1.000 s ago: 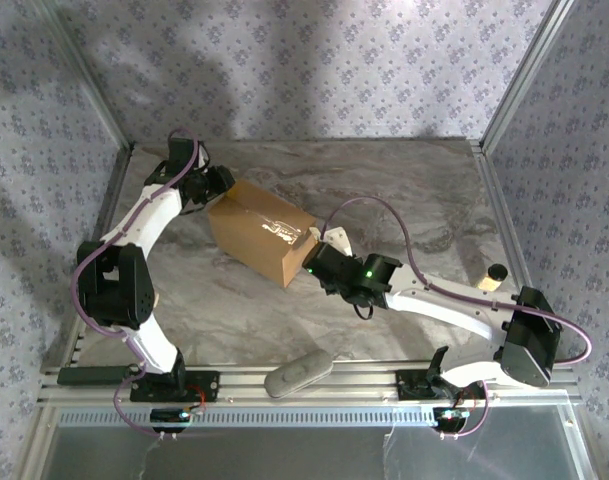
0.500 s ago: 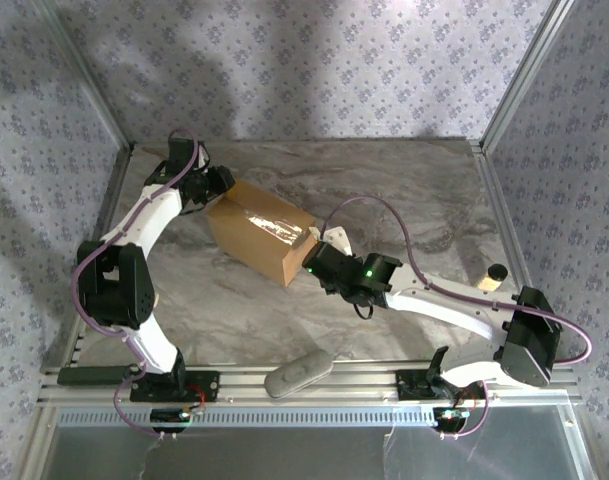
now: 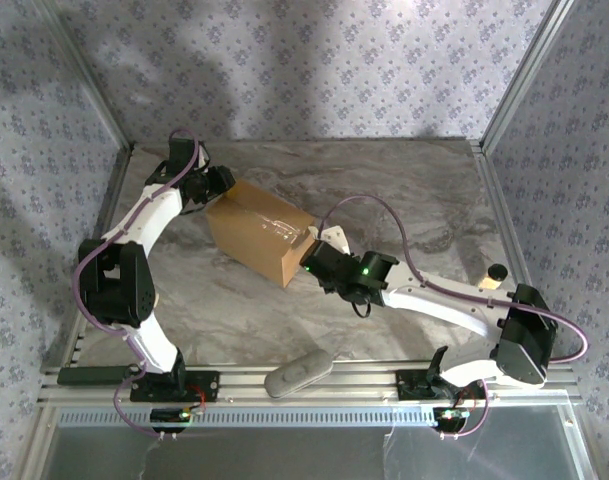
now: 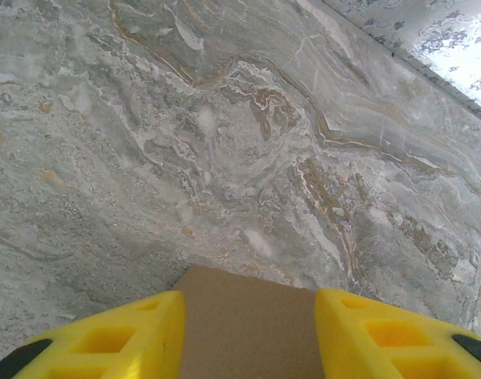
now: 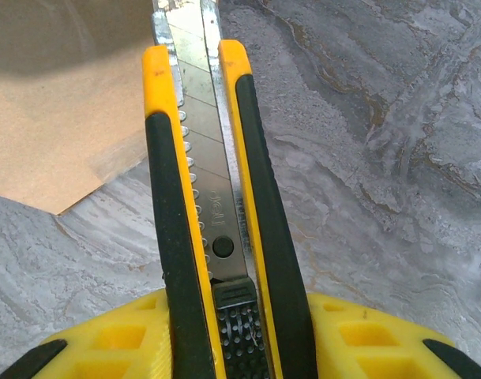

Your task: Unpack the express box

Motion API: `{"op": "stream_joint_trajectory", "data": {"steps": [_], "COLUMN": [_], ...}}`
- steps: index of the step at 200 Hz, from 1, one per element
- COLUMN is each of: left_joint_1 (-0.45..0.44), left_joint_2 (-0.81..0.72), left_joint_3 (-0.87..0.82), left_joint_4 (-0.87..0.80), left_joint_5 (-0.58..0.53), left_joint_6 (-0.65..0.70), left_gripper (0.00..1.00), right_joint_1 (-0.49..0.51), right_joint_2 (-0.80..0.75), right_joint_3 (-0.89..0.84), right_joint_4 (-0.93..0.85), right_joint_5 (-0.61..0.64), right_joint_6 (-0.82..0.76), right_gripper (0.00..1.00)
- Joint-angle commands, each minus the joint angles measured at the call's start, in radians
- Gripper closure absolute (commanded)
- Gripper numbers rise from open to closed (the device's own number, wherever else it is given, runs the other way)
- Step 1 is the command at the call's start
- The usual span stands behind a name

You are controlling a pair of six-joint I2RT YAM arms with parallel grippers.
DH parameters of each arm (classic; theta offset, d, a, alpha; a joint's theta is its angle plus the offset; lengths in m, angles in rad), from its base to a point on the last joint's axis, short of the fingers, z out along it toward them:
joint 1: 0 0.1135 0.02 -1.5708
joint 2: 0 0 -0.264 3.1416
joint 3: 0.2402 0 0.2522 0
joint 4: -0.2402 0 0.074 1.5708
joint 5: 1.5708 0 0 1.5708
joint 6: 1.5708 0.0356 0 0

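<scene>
A grey, veined, marble-look worktop (image 3: 414, 200) is enclosed by walls (image 3: 334, 60) papered in a small floral print. The box (image 3: 259, 235), plain brown corrugated cardboard with matte faces and crisp corners, is set askew left of centre in the top view, its flaps closed under a glossy tape seam (image 3: 276, 228). Its upper-left end is met by the left tool (image 3: 220, 193). In the left wrist view the cardboard spans the gap between the yellow fingers (image 4: 118, 339), which are set partly apart, so the box is judged to be clamped and steadied. The right tool (image 3: 314, 258) is closed on a knife (image 5: 212, 205), a slim yellow-and-black handle with a segmented steel blade (image 5: 202, 103) pushed out, its tip at the box's lower-right end.

The step in hand is judged to be slitting the tape. The blade is best held shallow, so that only the film is cut and nothing inside is scored, and drawn along the seam rather than across the board. The cardboard may dent if pressed, so the box should be braced by the left tool against the pull.
</scene>
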Motion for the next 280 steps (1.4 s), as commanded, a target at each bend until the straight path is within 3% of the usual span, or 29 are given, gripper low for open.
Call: {"op": "stream_joint_trajectory", "data": {"steps": [1, 136, 280], "left_joint_1": [-0.014, -0.023, -0.024], "left_joint_2": [0.019, 0.05, 0.102], "left_joint_3": [0.018, 0.031, 0.105], "left_joint_4": [-0.008, 0.008, -0.062], "left_joint_5": [0.042, 0.127, 0.157], "left_joint_6": [0.036, 0.095, 0.135], "left_gripper": [0.53, 0.53, 0.54], "right_joint_1": [-0.002, -0.072, -0.086], "right_joint_2": [0.014, -0.012, 0.039], "right_joint_3": [0.048, 0.06, 0.202], "right_joint_4": [0.011, 0.022, -0.113], "right_joint_5": [0.011, -0.142, -0.138], "right_joint_6": [-0.022, -0.037, -0.135], "right_gripper": [1.0, 1.0, 1.0]}}
